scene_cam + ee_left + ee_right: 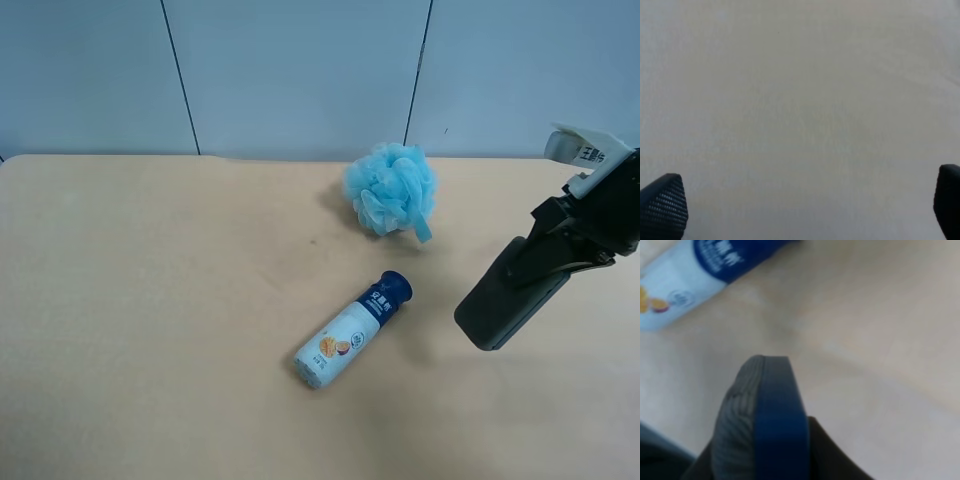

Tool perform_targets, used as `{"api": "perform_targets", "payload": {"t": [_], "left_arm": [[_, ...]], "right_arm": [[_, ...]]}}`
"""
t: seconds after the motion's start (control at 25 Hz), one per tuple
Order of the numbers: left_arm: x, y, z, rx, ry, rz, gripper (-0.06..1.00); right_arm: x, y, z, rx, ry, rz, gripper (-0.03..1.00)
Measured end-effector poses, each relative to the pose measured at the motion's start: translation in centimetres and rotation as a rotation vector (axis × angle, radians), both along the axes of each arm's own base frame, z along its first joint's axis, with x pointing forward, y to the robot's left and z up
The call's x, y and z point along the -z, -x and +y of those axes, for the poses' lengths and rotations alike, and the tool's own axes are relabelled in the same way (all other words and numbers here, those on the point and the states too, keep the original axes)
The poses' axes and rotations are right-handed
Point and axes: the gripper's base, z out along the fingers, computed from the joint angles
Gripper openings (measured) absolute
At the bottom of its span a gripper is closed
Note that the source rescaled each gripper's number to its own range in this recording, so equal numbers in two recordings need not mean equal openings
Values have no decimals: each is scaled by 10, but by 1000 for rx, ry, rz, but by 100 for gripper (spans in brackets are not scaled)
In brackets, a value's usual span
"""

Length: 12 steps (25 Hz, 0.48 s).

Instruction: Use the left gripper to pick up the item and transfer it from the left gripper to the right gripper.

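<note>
Here, item (505, 300) clamped in right gripper (556, 248) jaws, left gripper (805, 210) jaws spread wide

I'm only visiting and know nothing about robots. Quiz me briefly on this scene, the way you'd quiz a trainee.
1. Fill in: the puff is light ____.
2. True or false: the bottle stands upright.
3. The right gripper holds: A) bottle B) block C) puff.
Key: 1 blue; 2 false, it lies on its side; 3 B.
</note>
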Motion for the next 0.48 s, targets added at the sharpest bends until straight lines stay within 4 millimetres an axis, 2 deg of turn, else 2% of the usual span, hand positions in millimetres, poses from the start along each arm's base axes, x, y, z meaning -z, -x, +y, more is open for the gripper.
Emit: {"api": "perform_targets", "payload": {"t": [0.48], "left_arm": [[0,0,0,0,0,0,100]], "right_arm": [[2,-17,-12,64,132,-179,1]]}}
